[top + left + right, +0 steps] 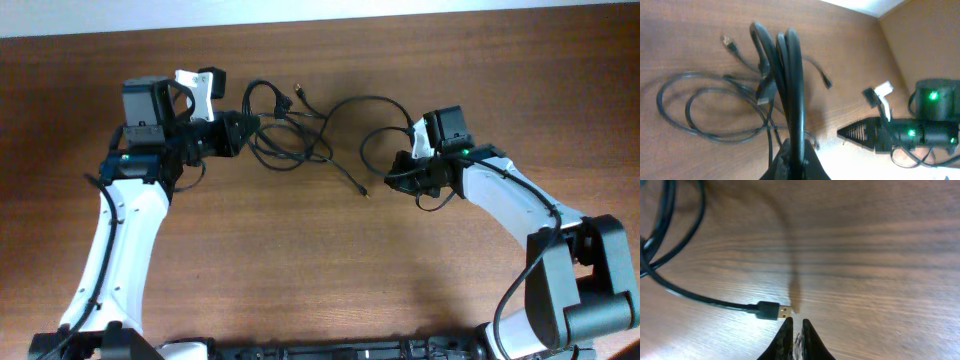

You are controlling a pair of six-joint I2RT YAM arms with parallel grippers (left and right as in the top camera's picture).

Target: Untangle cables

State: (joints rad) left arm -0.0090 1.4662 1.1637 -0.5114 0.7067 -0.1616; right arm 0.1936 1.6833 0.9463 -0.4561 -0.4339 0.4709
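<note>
Cables (290,140) gripped in left tool (793,152), tips hidden, right tool (796,329) closed, empty beside plug (771,311)

White arms (122,235), black joints (560,290), green LEDs (126,155)

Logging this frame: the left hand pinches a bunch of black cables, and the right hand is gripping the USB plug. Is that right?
Not quite. The right hand is not gripping the USB plug: it lies on the table just beside the fingertips, as the right wrist view shows. The left hand does pinch the cables.
</note>
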